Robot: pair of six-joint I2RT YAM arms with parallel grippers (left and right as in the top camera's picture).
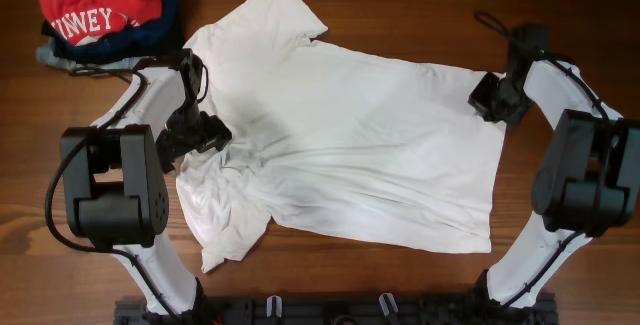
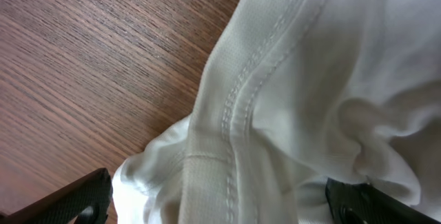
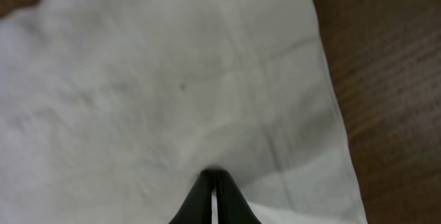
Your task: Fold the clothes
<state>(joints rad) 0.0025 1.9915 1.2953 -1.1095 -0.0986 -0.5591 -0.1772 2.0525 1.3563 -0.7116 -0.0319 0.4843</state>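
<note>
The white T-shirt [image 1: 350, 135] lies spread across the table, plain side up, hem toward the right, sleeves and bunched collar toward the left. My left gripper [image 1: 205, 133] is open, its two fingers set wide apart on either side of the stitched collar fabric [image 2: 234, 114]. My right gripper [image 1: 487, 95] is at the shirt's far right hem corner, and its fingers are shut on a pinch of the white cloth [image 3: 213, 176]. No black lettering shows.
A pile of folded garments with a red shirt with white letters [image 1: 100, 0] on top sits at the back left corner. Bare wooden table [image 1: 400, 15] surrounds the shirt. Both arm bases stand at the front edge.
</note>
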